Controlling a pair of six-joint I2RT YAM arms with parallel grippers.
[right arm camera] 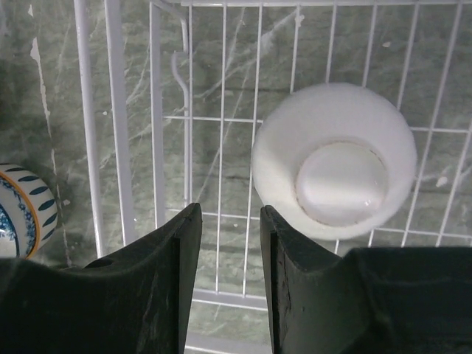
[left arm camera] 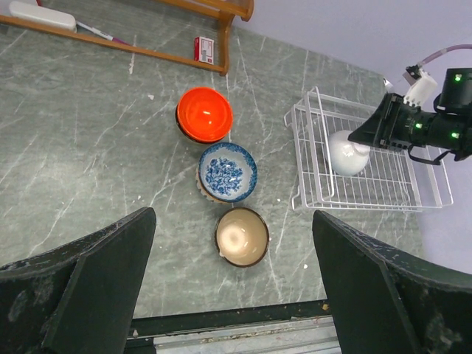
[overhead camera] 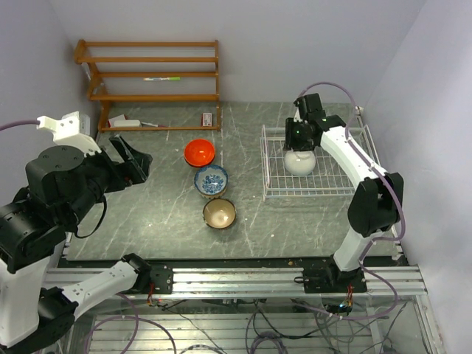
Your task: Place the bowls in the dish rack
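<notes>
I see a grey-green tabletop (overhead camera: 147,221) that looks like matt, veined stone. The white wire dish rack (left arm camera: 369,193) looks like smooth coated metal. The plain white round bowl (right arm camera: 335,158) reads as glazed ceramic with a soft sheen. The orange-red bowl (left arm camera: 205,113), the blue-and-white patterned bowl (left arm camera: 227,172) and the tan bowl with a dark outside (left arm camera: 241,236) all shine glossily. The brown shelf unit (overhead camera: 147,74) is wood. The left gripper (left arm camera: 234,214) has matt black plastic fingers (left arm camera: 96,287), scuffed pale at the edges.
</notes>
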